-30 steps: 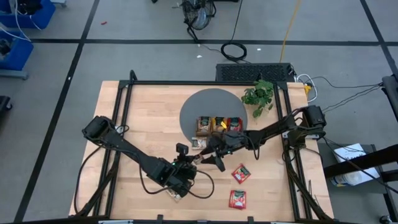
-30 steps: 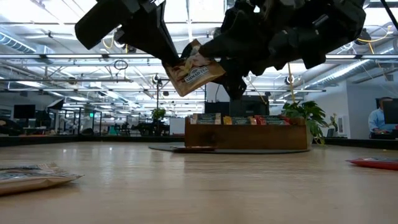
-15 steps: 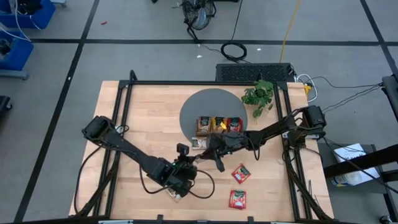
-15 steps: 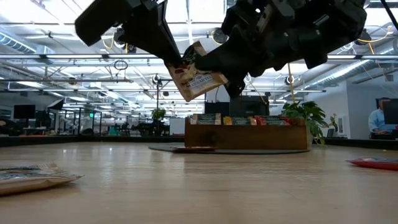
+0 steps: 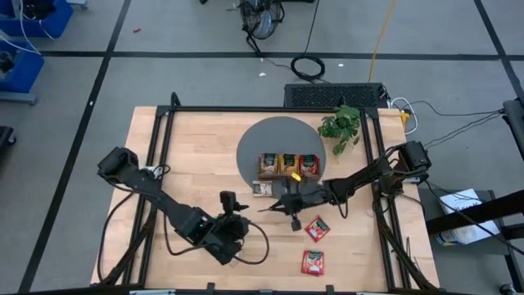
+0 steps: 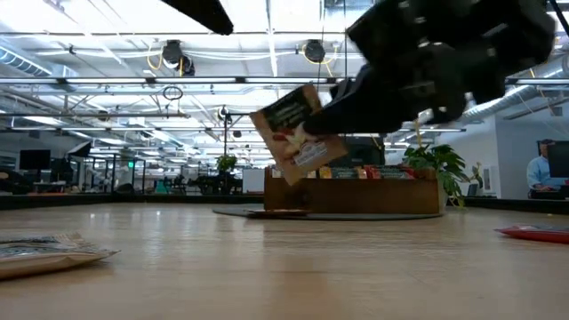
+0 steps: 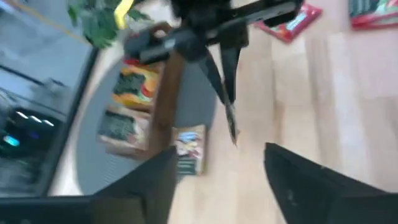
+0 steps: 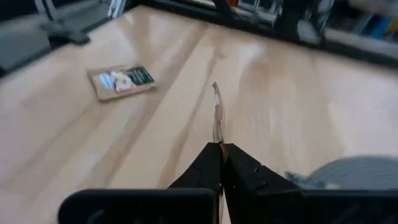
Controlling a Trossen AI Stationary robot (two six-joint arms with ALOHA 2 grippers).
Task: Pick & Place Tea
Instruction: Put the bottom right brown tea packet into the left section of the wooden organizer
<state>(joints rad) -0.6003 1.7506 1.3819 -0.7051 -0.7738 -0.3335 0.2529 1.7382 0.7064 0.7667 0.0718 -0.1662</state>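
A beige tea sachet with dark print [image 6: 298, 133] hangs tilted above the table, and my right gripper [image 6: 333, 114] is shut on it. It shows edge-on in the right wrist view [image 8: 216, 115] and the left wrist view [image 7: 231, 124]. My left gripper [image 7: 219, 149] stands open and empty, a short way toward the table's near left [image 5: 243, 215]. The brown wooden tray [image 5: 286, 164] holds several upright sachets and sits on a grey round mat [image 5: 274, 135]. Another beige sachet [image 5: 262, 188] lies flat at the mat's near edge. My right gripper pinches the sachet's upper right edge [image 6: 324, 111] between its two shut fingers [image 8: 211, 163]. The fingers come nearly level from the table's right side. The sachet stands on edge, tilted, beyond the fingertips and clear of the table.
Two red sachets [image 5: 317, 228] [image 5: 313, 262] lie on the wood near the right front. A beige sachet [image 8: 121, 81] lies flat near the left arm. A green plant [image 5: 342, 127] stands behind the tray at the right. A black frame runs around the table [image 5: 205, 111].
The sachet has passed from my left gripper to my right. My right gripper shut on it; my left gripper then opened, let go and drew back up and toward the table's near left. My right gripper rolled, turning the sachet, and sank a little.
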